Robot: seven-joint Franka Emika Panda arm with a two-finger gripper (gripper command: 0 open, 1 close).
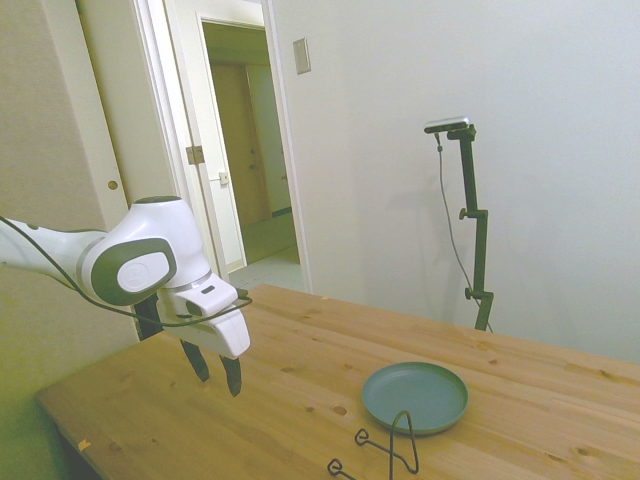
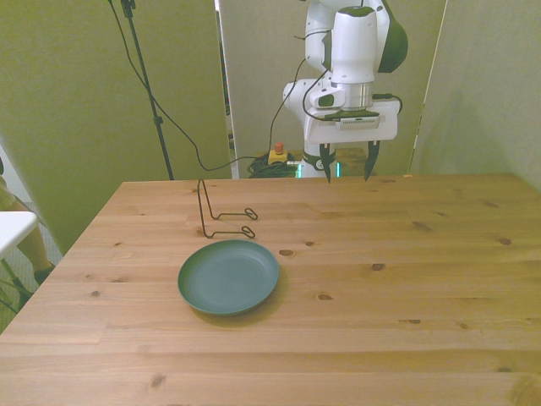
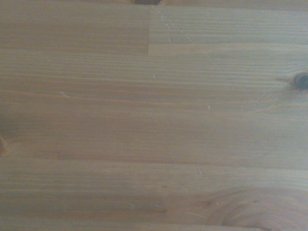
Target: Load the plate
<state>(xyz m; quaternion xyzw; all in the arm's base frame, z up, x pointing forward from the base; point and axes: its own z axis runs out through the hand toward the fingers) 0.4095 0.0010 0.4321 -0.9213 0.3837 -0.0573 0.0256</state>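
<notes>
You're starting from zero — gripper [image 2: 347, 172] hanging w/ fingers spread, nothing held; plate [image 2: 228, 277] lying flat beside wire stand [image 2: 221, 211], loading not begun.

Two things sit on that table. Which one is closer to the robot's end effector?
The black wire stand. In the front view it sits between the grey-teal plate and the open end effector, which hangs in the air above the far edge, holding nothing.

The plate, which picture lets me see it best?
The front view: the plate lies whole and unblocked on the table. In the side view the wire stand crosses its near rim. The wrist view shows only bare wood.
</notes>
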